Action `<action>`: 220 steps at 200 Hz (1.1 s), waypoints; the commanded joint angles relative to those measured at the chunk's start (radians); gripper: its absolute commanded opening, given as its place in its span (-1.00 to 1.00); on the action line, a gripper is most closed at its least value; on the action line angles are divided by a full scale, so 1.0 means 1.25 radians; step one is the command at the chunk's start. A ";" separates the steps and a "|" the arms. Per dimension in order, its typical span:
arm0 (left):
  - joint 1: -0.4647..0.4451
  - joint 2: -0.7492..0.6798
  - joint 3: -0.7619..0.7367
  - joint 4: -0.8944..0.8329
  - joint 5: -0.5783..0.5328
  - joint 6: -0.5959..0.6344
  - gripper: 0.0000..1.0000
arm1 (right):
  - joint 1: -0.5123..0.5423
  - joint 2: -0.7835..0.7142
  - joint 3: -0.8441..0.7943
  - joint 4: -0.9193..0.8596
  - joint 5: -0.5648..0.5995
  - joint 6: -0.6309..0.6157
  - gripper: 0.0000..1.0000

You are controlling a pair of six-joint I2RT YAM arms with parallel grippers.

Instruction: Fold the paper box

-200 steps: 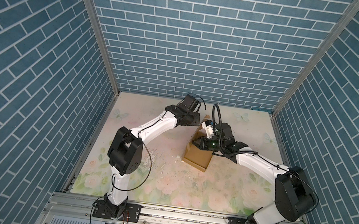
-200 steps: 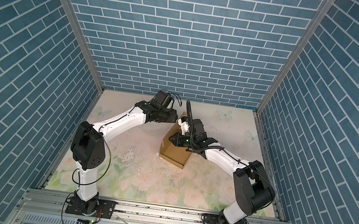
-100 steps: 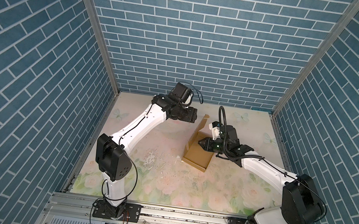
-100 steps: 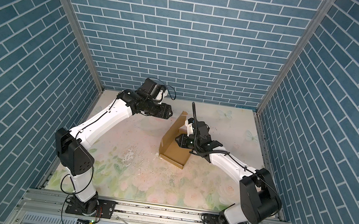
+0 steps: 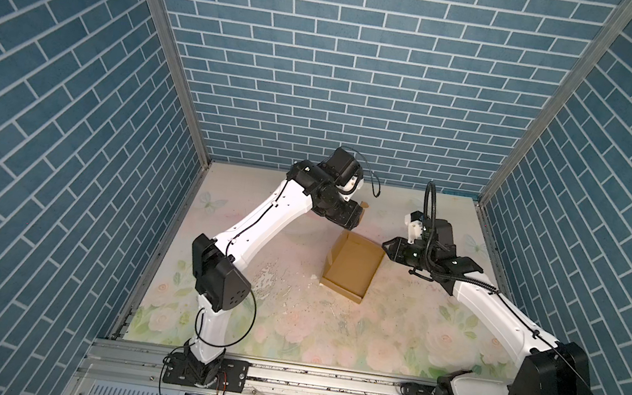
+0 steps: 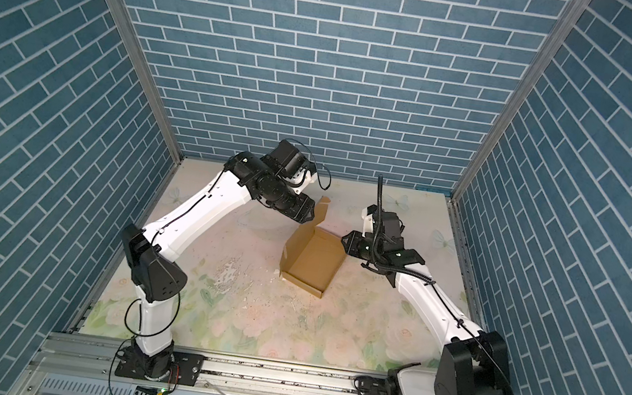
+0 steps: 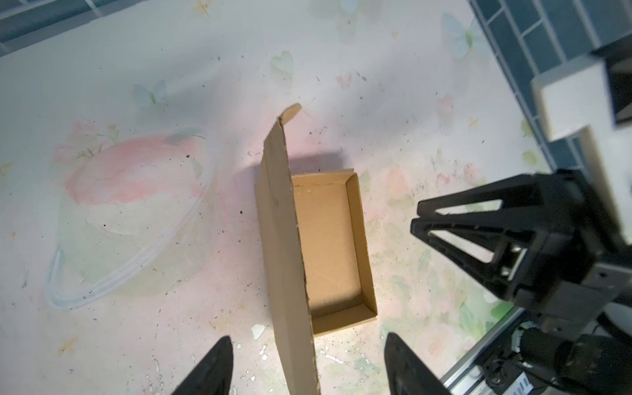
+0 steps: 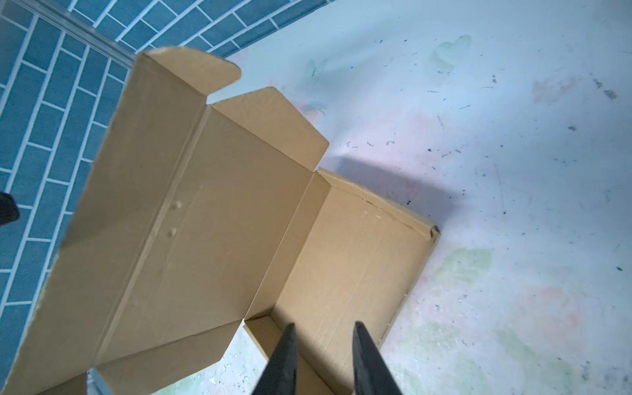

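The paper box (image 5: 350,268) (image 6: 313,263) is plain brown cardboard on the floral mat, its shallow tray open upward. Its lid (image 6: 321,209) stands up from the tray's far-left side, with end flaps sticking out (image 8: 191,73). My left gripper (image 5: 357,223) (image 6: 309,216) hovers above the lid's top edge. In the left wrist view the left gripper (image 7: 306,335) is open wide, with the lid (image 7: 282,239) edge-on between its fingers and touching neither. My right gripper (image 5: 386,245) (image 6: 345,239) sits at the tray's right rim. The right gripper (image 8: 324,324) is slightly open and holds nothing.
The floral mat (image 5: 289,316) carries white scuffs and crumbs left of the box. Blue brick walls enclose the cell on three sides. A metal rail (image 5: 321,384) with both arm bases runs along the front edge. The right arm's fingers (image 7: 444,219) show in the left wrist view.
The left gripper has let go of the lid and lifted above it. The right gripper has drawn back from inside the tray to its right rim. The lid stays standing.
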 commanded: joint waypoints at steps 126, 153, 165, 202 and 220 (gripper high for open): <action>-0.061 0.182 0.168 -0.166 -0.234 0.159 -0.70 | -0.056 0.021 -0.002 0.036 -0.012 -0.141 -0.37; -0.061 0.183 0.172 -0.155 -0.238 0.219 -0.82 | -0.057 0.055 0.002 0.099 -0.035 -0.178 -0.26; -0.061 0.182 0.176 -0.153 -0.234 0.255 -0.85 | -0.058 0.069 0.002 0.126 -0.047 -0.195 -0.22; -0.061 0.174 0.181 -0.139 -0.226 0.347 -0.84 | -0.069 0.100 -0.001 0.183 -0.082 -0.212 -0.14; -0.062 0.177 0.186 -0.133 -0.223 0.373 -0.84 | -0.070 0.100 -0.002 0.197 -0.106 -0.227 -0.14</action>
